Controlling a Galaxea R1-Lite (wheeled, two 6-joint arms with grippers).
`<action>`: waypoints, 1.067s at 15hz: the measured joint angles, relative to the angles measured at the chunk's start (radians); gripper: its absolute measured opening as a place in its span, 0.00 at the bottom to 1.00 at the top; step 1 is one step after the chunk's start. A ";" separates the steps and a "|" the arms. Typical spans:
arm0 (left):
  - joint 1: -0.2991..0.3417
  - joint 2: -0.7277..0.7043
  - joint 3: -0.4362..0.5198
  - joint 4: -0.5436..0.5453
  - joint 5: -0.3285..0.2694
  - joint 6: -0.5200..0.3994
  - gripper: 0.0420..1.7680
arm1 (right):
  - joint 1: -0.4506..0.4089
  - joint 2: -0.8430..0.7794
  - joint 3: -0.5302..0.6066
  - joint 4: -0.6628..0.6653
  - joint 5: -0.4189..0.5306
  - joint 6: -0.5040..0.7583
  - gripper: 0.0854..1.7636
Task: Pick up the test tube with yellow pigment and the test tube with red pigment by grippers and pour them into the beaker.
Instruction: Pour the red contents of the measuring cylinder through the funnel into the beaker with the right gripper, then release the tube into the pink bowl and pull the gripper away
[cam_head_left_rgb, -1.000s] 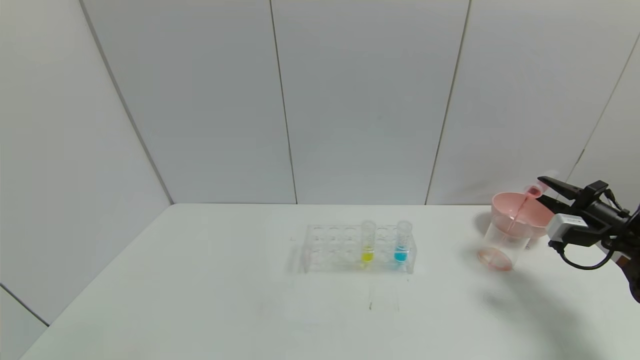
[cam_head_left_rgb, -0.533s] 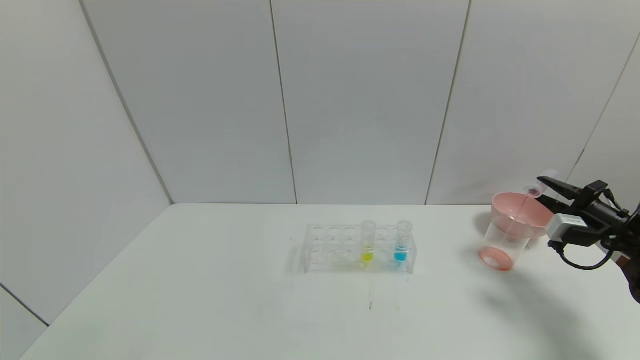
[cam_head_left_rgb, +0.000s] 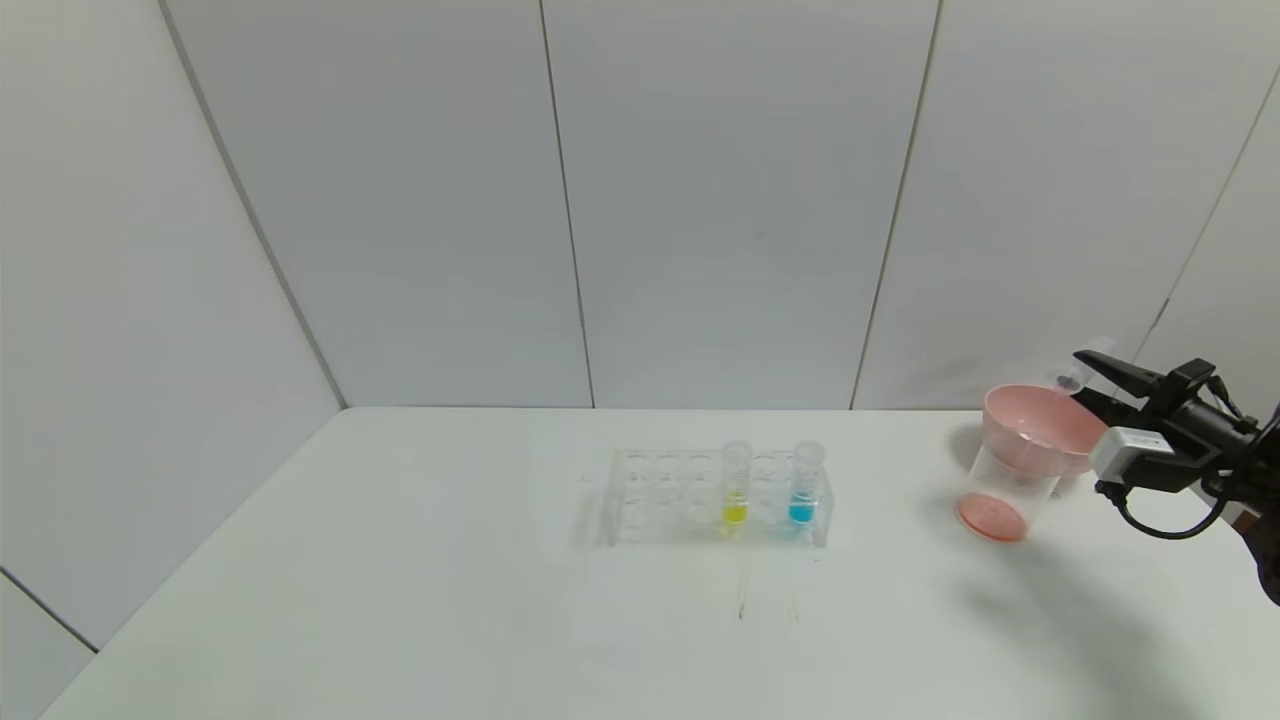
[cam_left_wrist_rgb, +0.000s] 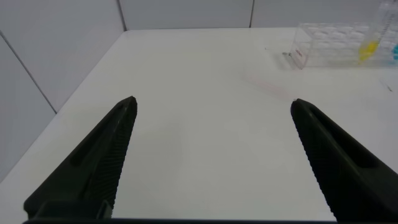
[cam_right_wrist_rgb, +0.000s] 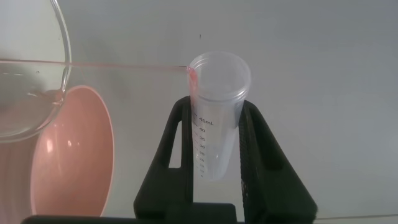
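My right gripper (cam_head_left_rgb: 1081, 376) is shut on the test tube with red pigment (cam_head_left_rgb: 1068, 381), tipped with its mouth over the beaker (cam_head_left_rgb: 1003, 497). In the right wrist view the tube (cam_right_wrist_rgb: 214, 134) sits between the fingers (cam_right_wrist_rgb: 175, 143) and looks almost empty. A thin red thread runs from its lip toward the beaker's rim (cam_right_wrist_rgb: 59, 68). Red liquid lies in the beaker's bottom. The test tube with yellow pigment (cam_head_left_rgb: 735, 486) stands upright in the clear rack (cam_head_left_rgb: 665, 495). My left gripper (cam_left_wrist_rgb: 212, 143) is open and empty over the table's left part, out of the head view.
A pink bowl (cam_head_left_rgb: 1045, 425) stands right behind the beaker, and also shows in the right wrist view (cam_right_wrist_rgb: 74, 162). A blue-liquid tube (cam_head_left_rgb: 805, 486) stands in the rack to the right of the yellow one. Grey walls close the back and left.
The red stream from the tube has thinned out and the red layer in the beaker has grown. The right gripper has barely moved.
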 joint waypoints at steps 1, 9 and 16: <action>0.000 0.000 0.000 0.000 0.000 0.000 1.00 | 0.000 0.000 -0.004 0.000 0.000 -0.001 0.24; 0.000 0.000 0.000 0.000 0.000 0.000 1.00 | 0.001 -0.002 -0.019 -0.027 -0.020 0.008 0.24; 0.000 0.000 0.000 0.000 0.000 0.000 1.00 | 0.053 -0.033 -0.136 0.107 -0.285 0.557 0.24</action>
